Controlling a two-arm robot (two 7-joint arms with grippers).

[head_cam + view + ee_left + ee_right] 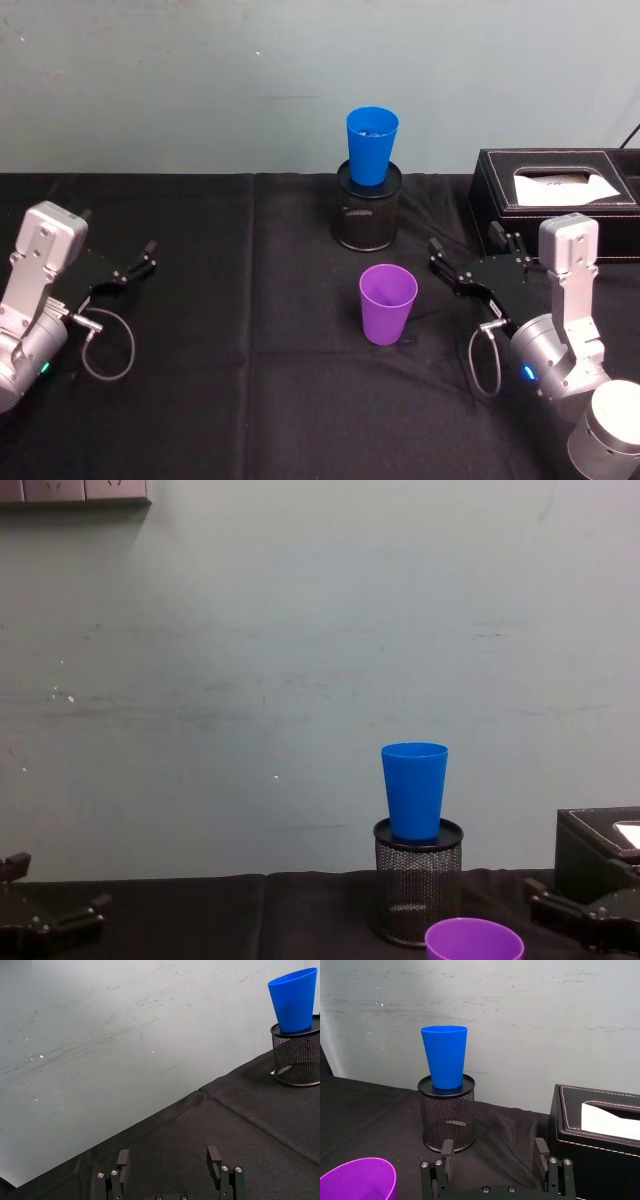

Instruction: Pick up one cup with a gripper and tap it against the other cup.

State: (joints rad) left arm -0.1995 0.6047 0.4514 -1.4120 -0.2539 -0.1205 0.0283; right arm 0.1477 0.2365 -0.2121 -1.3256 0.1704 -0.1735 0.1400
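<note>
Right gripper (474, 262): near table's right edge, jaws wide, empty, aimed toward far edge; likely staged for side grasp.
Left gripper (128, 270): near left edge, jaws wide, empty, parked.
Purple cup: upright, table centre.
Blue cup (372, 145): seated on mesh holder (367, 210), toward far edge; raised, easy tap target.
</note>
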